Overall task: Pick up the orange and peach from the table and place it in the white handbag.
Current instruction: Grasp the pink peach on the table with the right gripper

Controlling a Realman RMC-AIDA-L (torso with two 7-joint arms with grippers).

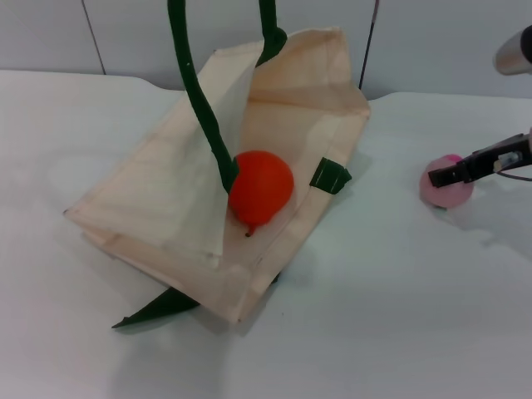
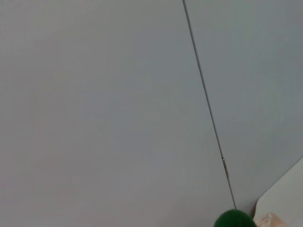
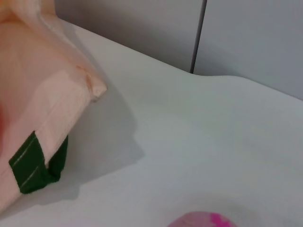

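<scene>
The white handbag lies on the table with its mouth lifted open by its dark green handles, which run up out of the head view. The orange sits inside the bag's mouth, pointed end down. The peach rests on the table to the right of the bag. My right gripper reaches in from the right edge and is at the peach's top. The peach and the bag also show in the right wrist view. My left gripper is out of view.
A green strap tab sticks out of the bag's right side, also in the right wrist view. A green handle end lies under the bag's front corner. A grey panelled wall stands behind the table. The left wrist view shows wall and a bit of green handle.
</scene>
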